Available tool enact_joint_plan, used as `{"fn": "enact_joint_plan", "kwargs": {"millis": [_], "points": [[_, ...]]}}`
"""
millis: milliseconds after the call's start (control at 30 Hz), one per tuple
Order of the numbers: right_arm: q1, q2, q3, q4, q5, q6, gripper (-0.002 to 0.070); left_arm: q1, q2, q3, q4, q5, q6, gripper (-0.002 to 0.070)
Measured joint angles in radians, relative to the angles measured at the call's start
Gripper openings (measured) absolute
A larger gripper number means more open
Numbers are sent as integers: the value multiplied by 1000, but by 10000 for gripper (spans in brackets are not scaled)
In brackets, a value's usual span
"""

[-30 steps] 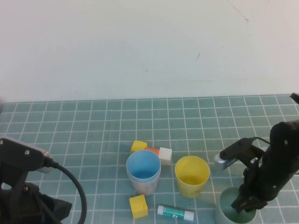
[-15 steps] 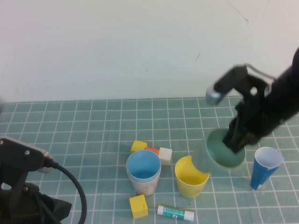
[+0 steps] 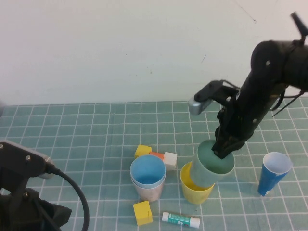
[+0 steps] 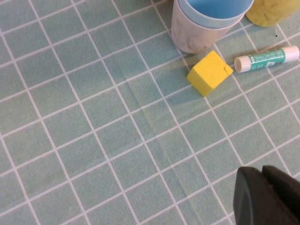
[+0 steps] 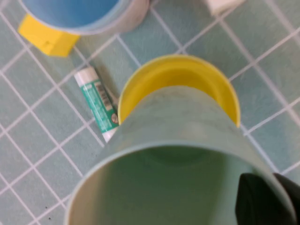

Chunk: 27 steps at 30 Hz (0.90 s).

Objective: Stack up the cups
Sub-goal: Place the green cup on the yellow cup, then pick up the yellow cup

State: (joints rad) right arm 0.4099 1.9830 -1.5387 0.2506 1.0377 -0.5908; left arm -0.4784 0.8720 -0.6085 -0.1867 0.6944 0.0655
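My right gripper is shut on the rim of the pale green cup, one finger inside and one outside. It holds the cup tilted, its base just over the mouth of the yellow cup. In the right wrist view the green cup hangs above the yellow cup. The light blue cup sits nested in the pink cup left of the yellow one. My left gripper is shut and empty, high at the near left above bare mat.
A tall dark-blue cup stands at the right. Yellow blocks, a white block and an orange block surround the nested cups. A glue stick lies in front of the yellow cup.
My right gripper lifted the green cup from the near right and carried it left, uncovering the dark-blue cup. The green cup now hangs at the yellow cup's mouth. The left arm has not moved.
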Motion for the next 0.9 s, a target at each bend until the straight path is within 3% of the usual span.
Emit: {"fn": "enact_joint_plan", "kwargs": {"millis": [233,433,567,800,900], "points": [[0,58,-6,17,-22,-28,57,0,0,0,6,0,0,-1],[0,60,-7,47,-78,-42,258,0,0,0,23,0,0,-1],[0,79,-7,56,-109,-47,350,0,0,0,35,0,0,-1],[0,175,-8,66,-123,-55,368,0,0,0,42,0,1,-1],[0,220,-8,69,-126,-51,316,0,0,0,42,0,1,-1]]}}
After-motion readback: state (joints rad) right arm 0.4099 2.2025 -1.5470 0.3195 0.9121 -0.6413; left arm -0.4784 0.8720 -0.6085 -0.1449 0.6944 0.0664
